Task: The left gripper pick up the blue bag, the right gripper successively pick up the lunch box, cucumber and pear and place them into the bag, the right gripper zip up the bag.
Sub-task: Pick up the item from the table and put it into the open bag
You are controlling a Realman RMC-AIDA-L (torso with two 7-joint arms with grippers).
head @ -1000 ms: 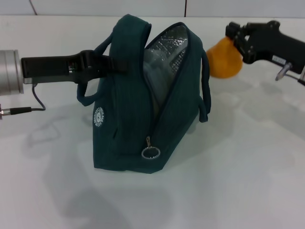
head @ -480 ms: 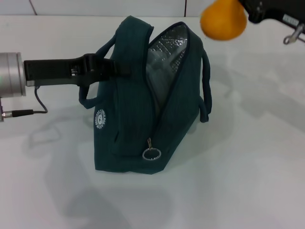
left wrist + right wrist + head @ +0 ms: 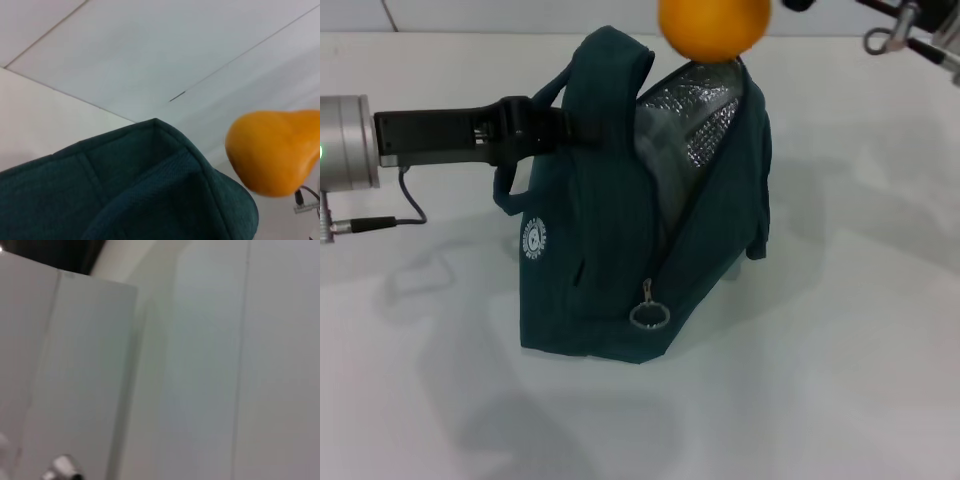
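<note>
Head view has the pear (image 3: pixel 713 27) hanging in the air right above the open mouth of the blue bag (image 3: pixel 620 230), so this looks like the last of the three drop-offs, just not let go yet. The right gripper itself is mostly cut off at the top edge; only a bit of its hardware pokes in at the upper right, so I can't tell how its jaws sit, though the pear being up there with nothing under it suggests it's being carried. The left gripper (image 3: pixel 555 135) comes in from the left, its jaws clamped on the near handle and top edge of the bag, holding the mouth spread so the silver foil lining (image 3: pixel 695 110) shows. No lunch box or cucumber anywhere on the counter (image 3: pixel 860 350), so my guess is they're already inside, but the bag's interior is too dark to confirm. Left wrist view backs this up: the pear (image 3: pixel 275 150) floats just past the bag's fabric rim (image 3: pixel 165 145). Still to do, as I read it: lower and drop the pear, then zip up. The ring zip pull (image 3: pixel 647 315) sits low at the front end of the bag, so the whole zipper run is still open. In the way: the far handle (image 3: pixel 758 215) droops down the right side, and the opening is a fairly narrow slanted slot, so the pear could clip the rim going in.
</note>
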